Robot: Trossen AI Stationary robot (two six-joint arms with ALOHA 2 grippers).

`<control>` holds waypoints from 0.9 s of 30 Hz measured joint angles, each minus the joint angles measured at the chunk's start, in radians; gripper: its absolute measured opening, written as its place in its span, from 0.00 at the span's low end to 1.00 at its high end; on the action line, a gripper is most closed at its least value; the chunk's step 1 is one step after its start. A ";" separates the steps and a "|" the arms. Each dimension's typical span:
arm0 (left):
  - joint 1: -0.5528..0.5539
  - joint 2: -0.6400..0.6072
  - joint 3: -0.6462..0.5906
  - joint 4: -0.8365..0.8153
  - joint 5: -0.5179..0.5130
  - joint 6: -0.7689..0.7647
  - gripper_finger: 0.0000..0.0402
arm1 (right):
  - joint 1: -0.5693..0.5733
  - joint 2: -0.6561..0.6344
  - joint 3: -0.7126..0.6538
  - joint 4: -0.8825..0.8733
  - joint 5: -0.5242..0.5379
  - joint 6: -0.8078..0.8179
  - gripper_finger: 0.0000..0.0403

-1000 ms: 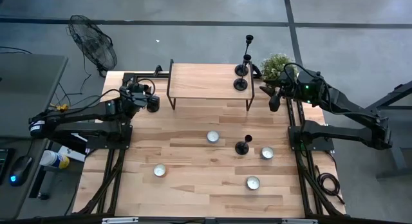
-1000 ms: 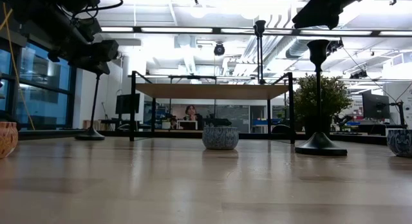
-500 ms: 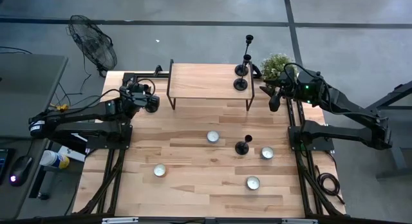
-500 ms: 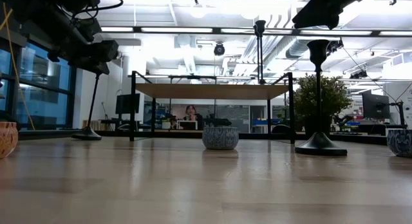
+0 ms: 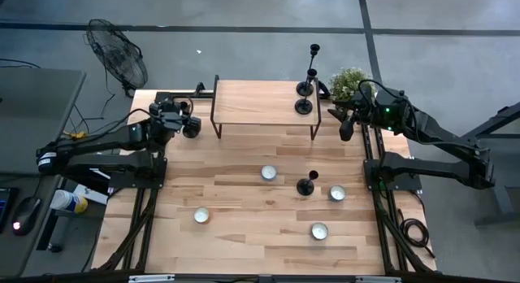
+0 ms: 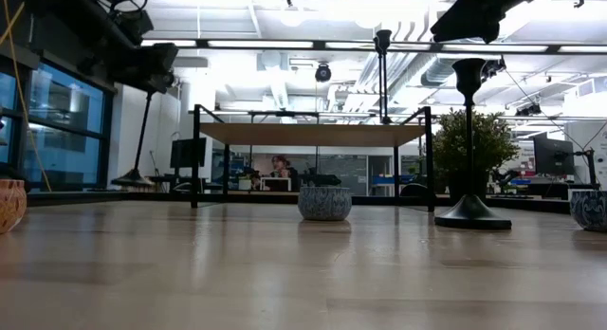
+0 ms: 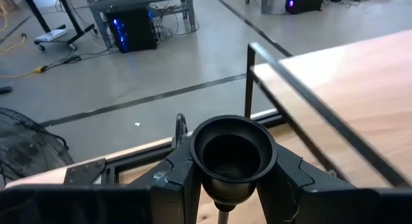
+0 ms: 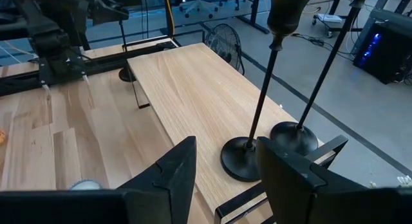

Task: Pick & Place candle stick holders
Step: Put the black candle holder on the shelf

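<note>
My left gripper is at the table's far left, beside the wooden shelf, shut on a black candle stick holder. Its cup shows between my fingers and its disc base hangs above the table. Two more holders stand on their bases at the shelf's right end. A fourth holder stands on the table's middle right. My right gripper hovers open to the right of the shelf, with nothing between its fingers. My left gripper pinches the holder between its two fingers, right under the cup at the top of the stem. The fingers come nearly level from the table's left. The holder hangs below them, slightly tilted, its base clear of the table.
Several white tealights lie on the table's near half. A potted plant stands at the far right corner. The shelf's black legs stand close to the held holder.
My left gripper has gone up, still shut on the holder. The holder's base, which stood on the table, is now lifted clear.
</note>
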 joint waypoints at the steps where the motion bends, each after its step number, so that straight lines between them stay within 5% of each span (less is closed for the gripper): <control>1: 0.000 0.000 0.010 0.000 0.000 0.006 0.29 | 0.000 0.000 0.000 0.000 0.000 0.003 0.38; 27: 0.000 0.034 0.466 0.001 -0.055 0.367 0.29 | 0.000 0.000 0.000 0.000 0.019 0.044 0.38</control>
